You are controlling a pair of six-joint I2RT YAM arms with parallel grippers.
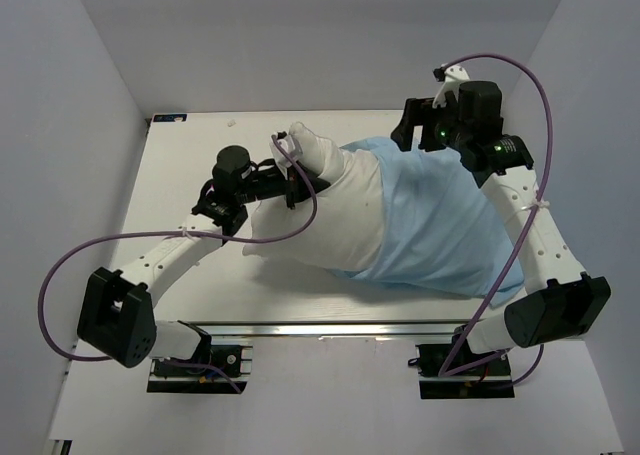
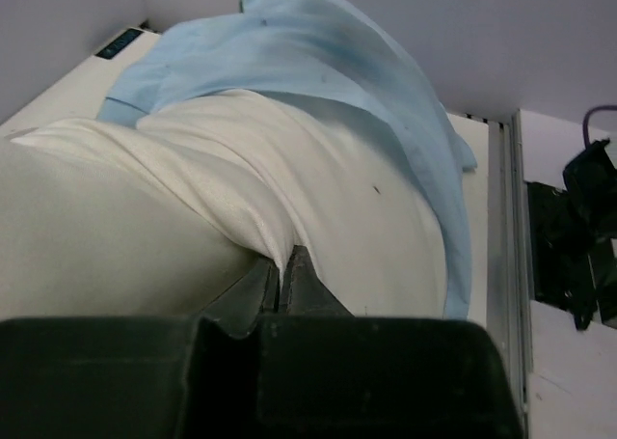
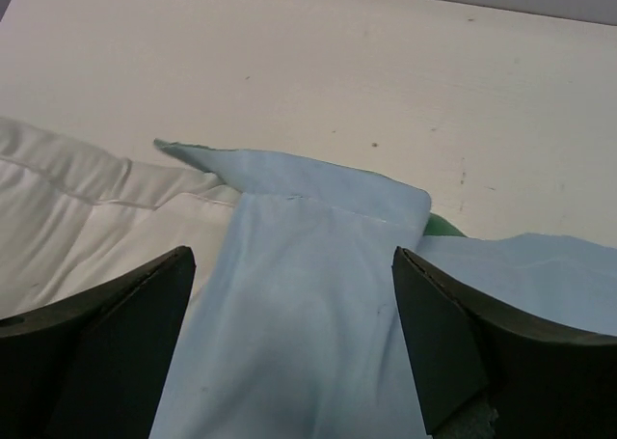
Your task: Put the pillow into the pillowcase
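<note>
The white pillow [image 1: 335, 210] lies across the table's middle, its right part inside the light blue pillowcase [image 1: 440, 225]. My left gripper [image 1: 292, 183] is shut on a pinched fold of the pillow [image 2: 318, 193] at its left end; the fabric rises from between the fingers [image 2: 307, 277]. My right gripper [image 1: 415, 130] hovers open over the far edge of the pillowcase [image 3: 299, 304], nothing between its fingers [image 3: 439, 333]. A green sliver of the pillowcase's other face [image 3: 443, 227] peeks out under the blue hem. The pillow [image 3: 87, 227] shows left of that hem.
The white table [image 1: 200, 295] is walled in by grey panels on three sides. A metal rail [image 1: 330, 327] runs along the near edge with both arm bases on its near side. Purple cables loop off each arm. A small dark label [image 2: 118, 43] sits at the table's far corner.
</note>
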